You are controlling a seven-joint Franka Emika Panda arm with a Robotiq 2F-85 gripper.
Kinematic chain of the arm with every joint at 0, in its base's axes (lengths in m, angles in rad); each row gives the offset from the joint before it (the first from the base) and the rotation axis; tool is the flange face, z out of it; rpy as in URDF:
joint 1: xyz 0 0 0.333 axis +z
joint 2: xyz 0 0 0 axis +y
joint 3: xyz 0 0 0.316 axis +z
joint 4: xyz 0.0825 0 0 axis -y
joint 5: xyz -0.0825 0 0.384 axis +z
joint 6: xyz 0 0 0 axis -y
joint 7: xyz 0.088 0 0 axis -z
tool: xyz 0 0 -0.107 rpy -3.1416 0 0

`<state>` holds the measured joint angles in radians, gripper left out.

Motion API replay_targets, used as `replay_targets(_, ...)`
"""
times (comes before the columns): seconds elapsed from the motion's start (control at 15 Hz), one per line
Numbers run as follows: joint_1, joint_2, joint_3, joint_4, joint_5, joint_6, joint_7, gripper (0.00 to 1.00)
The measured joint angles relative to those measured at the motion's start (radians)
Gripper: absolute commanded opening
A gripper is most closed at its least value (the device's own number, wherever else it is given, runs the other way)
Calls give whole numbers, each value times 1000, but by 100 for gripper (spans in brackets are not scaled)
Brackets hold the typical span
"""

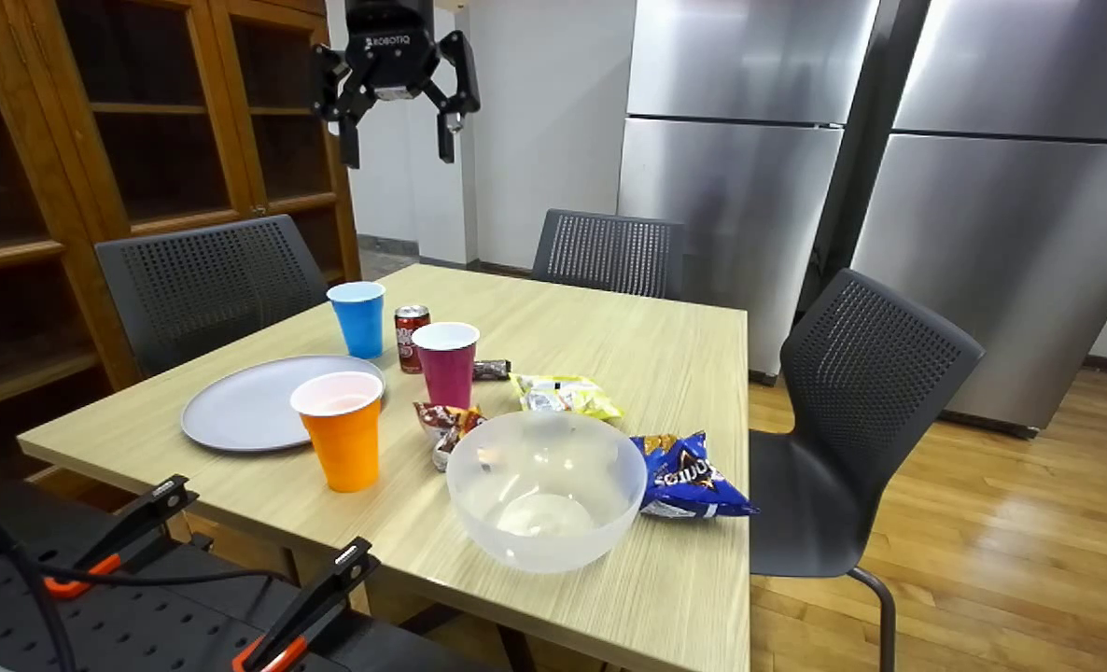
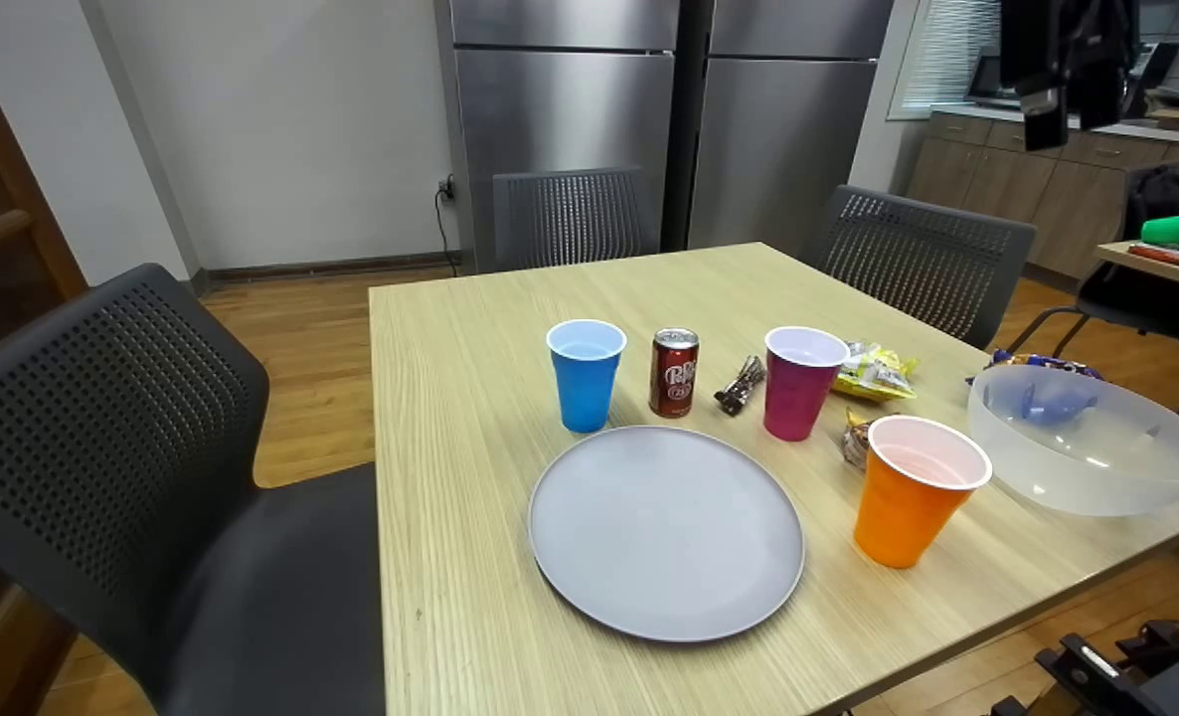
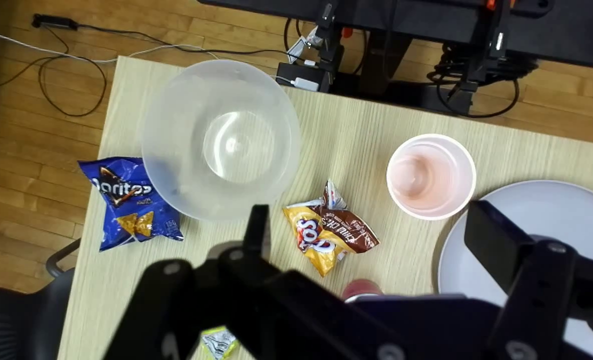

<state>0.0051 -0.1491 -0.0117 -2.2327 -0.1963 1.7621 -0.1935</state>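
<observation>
The tool (image 1: pixel 399 151) hangs empty well above the bench (image 1: pixel 563 336), parted wide, seemingly before any grasp. Below, the brown-and-gold snack bag (image 3: pixel 330 227) lies between the translucent bowl (image 3: pixel 239 145) and orange cup (image 1: pixel 343 443); picking up would call for descending first.

Tool (image 1: pixel 399 149) high up — w/ fingers (image 1: pixel 446 138) apart, dwnwd.

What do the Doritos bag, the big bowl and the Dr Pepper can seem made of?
Doritos bag: likely glossy plastic film, creased and catching highlights; any foil lining is hidden.
Bowl: probably frosted, translucent plastic; the bag's blue shows hazily through its wall, though glass is possible.
Dr Pepper can: likely aluminium; bare silvery top, smooth printed side.
</observation>
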Motion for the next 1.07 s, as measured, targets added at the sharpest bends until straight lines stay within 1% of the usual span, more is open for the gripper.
replay_targets(0.53, 0, 89, 0, -4, 40, 133, 56, 100)
replay_targets(1.07, 13, 185, 5, -4, 40, 289, 170, 100)
